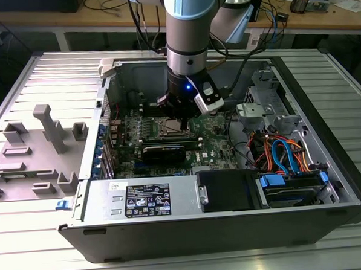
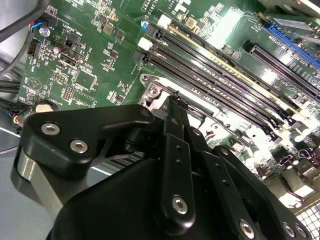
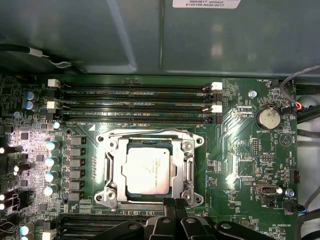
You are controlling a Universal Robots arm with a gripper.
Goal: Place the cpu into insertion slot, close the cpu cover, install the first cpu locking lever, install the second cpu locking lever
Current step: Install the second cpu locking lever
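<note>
Dull silver metal marks the cpu (image 3: 148, 171), which lies flat and square inside the insertion slot (image 3: 111, 172) on the green motherboard (image 3: 240, 150). The cpu cover (image 3: 186, 167) is a thin silver frame lying down around the chip, whose top shows through its window. In the exterior view the socket (image 1: 170, 129) sits near the middle of the board, directly under the arm.

The gripper (image 3: 172, 204) hangs just past one edge of the socket frame; in the first wrist view its black fingertips look pressed close together with nothing between them. In the second wrist view the fingers (image 2: 176, 120) reach down at the socket's rim.

Long black memory slots (image 3: 135, 100) run parallel just beyond the far edge of the socket, and another set lies beside the gripper's edge. A row of capacitors (image 3: 50, 162) flanks one side; a coin battery (image 3: 268, 119) sits well apart on the other. The grey case wall (image 1: 105, 84) rises close behind the board, and bundled cables (image 1: 284, 151) crowd the exterior view's right.
</note>
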